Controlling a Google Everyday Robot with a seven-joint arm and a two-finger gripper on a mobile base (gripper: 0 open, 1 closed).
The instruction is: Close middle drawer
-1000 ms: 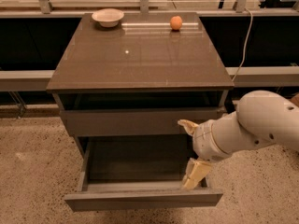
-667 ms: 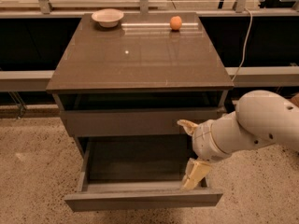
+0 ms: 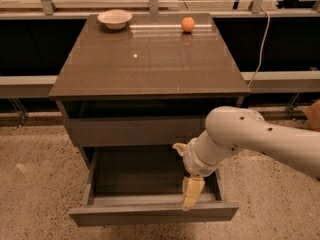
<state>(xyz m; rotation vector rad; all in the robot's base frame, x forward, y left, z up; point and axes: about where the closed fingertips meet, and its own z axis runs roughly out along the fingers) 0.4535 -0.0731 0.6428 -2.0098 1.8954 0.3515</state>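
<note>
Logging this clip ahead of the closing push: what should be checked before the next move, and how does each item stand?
1. Middle drawer needs closing: ok, it stands pulled far out of the cabinet.
2. Gripper in front of the drawer's front panel: not ok, it hangs over the drawer box at the right, behind the panel.
3. Gripper empty: ok, fingers spread, nothing held.
4. Lower finger free of the panel's top edge: cannot tell.
5. Drawer box free of loose items: ok where visible; the gripper hides a part.
6. Bowl and orange away from the top's front edge: ok.
</note>
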